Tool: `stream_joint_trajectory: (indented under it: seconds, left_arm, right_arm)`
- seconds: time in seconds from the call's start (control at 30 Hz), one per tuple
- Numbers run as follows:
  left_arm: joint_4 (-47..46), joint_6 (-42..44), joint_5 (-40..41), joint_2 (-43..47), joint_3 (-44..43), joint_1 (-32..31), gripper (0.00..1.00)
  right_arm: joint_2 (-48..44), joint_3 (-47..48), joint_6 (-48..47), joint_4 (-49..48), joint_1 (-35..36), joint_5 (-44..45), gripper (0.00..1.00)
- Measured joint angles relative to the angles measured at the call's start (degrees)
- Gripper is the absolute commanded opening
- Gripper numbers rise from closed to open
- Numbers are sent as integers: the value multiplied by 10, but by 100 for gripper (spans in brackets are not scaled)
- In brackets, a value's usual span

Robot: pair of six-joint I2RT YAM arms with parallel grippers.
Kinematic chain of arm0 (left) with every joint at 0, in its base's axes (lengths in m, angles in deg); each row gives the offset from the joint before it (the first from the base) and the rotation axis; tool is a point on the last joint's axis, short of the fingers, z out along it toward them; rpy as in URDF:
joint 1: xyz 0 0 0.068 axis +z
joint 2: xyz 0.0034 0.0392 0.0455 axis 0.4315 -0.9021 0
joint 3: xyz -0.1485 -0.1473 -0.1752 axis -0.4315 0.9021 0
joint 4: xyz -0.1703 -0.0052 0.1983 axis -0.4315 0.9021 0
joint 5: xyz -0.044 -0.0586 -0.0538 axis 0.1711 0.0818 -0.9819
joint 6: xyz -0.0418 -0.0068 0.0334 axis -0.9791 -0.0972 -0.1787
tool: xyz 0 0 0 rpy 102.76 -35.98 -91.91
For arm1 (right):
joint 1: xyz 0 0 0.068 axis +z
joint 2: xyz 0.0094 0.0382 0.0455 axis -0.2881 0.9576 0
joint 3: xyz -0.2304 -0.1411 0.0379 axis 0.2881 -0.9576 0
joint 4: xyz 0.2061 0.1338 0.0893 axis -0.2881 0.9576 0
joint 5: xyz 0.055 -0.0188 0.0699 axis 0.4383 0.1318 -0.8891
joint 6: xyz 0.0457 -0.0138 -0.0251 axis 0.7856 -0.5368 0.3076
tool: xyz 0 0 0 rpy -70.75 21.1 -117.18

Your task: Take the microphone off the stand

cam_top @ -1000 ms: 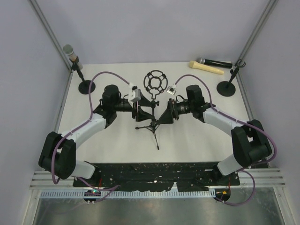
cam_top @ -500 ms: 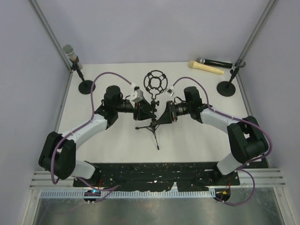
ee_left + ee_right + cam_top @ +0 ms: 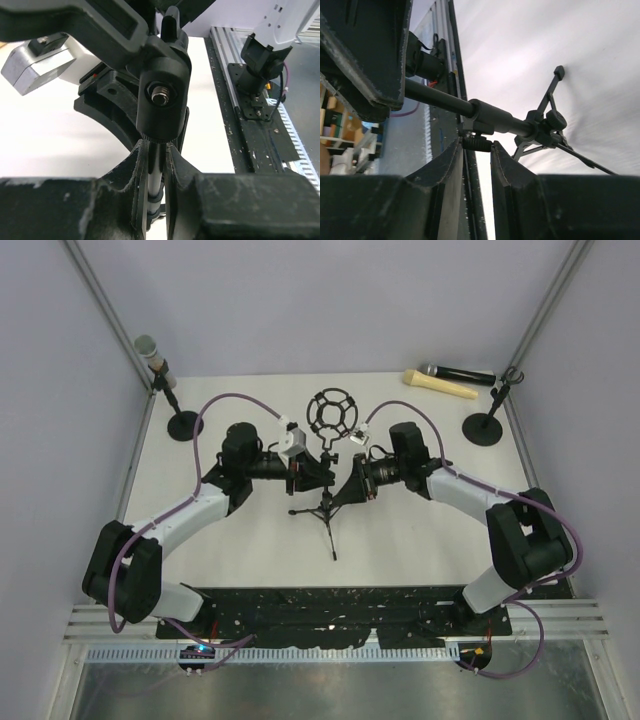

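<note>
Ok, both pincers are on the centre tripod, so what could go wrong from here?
Both the left pincer and right pincer clamp the tripod stand, whose shock mount is empty; the microphone sits untouched in the back-left stand, so this may be the wrong target. Uneven pulling could tip the tripod.

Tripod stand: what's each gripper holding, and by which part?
Left gripper pinches the pole of the tripod stand, under the swivel joint; right gripper pinches the knob on its tube.
</note>
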Motion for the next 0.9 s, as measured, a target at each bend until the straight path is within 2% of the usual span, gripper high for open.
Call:
stream_joint_trajectory:
  seconds: [0.13,0.3,0.43,0.5,0.6,0.67,0.7,0.73,0.77,0.83,0.9]
  left_arm:
    - [-4,-4,23,0,0,0,10]
    - [-6,-5,49,0,0,-3,4]
    - [-9,-6,71,0,0,-6,4]
    - [-9,-9,78,0,0,-8,4]
    - [-12,-15,88,-1,0,-11,3]
    - [-16,-17,92,-2,0,-12,3]
    - [-18,-17,94,-3,0,-13,3]
    - [-18,-19,92,-3,0,-13,3]
    - [-17,-21,91,-3,0,-13,3]
    - [-18,-26,88,-3,0,-13,3]
    - [-18,-28,88,-3,0,-13,3]
  right_arm:
    - [-6,29,-77,63,2,37,6]
    - [-35,34,-155,94,12,102,6]
    - [-68,20,-207,91,26,169,6]
    - [-89,2,-229,76,34,198,9]
    - [-123,-35,-257,40,44,237,34]
    - [-139,-55,-268,17,46,251,53]
    - [-145,-61,-272,13,46,259,69]
    - [-153,-69,-280,10,44,274,74]
    - [-158,-76,-287,10,40,289,85]
    - [-160,-79,-297,16,31,305,95]
    - [-160,-78,-300,23,23,304,97]
